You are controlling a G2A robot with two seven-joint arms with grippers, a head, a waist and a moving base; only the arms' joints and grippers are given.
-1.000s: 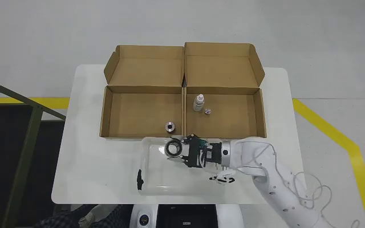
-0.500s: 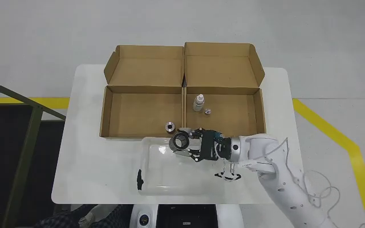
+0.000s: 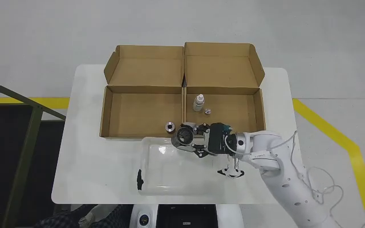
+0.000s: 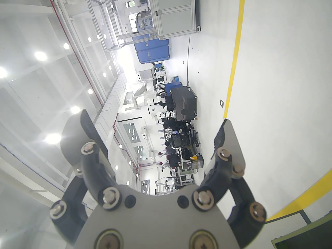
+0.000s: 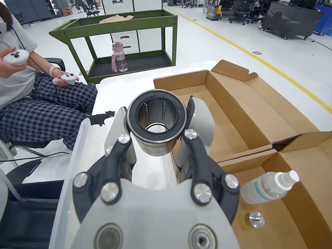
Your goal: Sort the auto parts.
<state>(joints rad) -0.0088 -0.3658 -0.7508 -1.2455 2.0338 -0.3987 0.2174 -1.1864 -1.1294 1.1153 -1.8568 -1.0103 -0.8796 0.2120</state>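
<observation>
- Bearing [image 3: 183, 135], a steel cylinder with black rims, sits clamped in my right claw [image 5: 157, 117], above the clear tray's [image 3: 165, 176] far edge, where the left box [image 3: 137, 111] and right box [image 3: 239, 117] meet.
- Left box: a small metal part [image 3: 170, 126] in its near right corner.
- Right box: a white bottle [image 3: 198, 102] and a metal cap [image 3: 208, 110] by its left wall.
- My left claw [image 4: 155, 125] is spread apart and holds nothing.

The left gripper [image 4: 155, 120] holds its jaws wide apart, facing a hall. A yellow line [image 4: 234, 53] crosses the white floor [image 4: 280, 53]. Beside the line stand a grey cabinet [image 4: 176, 6] and blue machines [image 4: 153, 50].
</observation>
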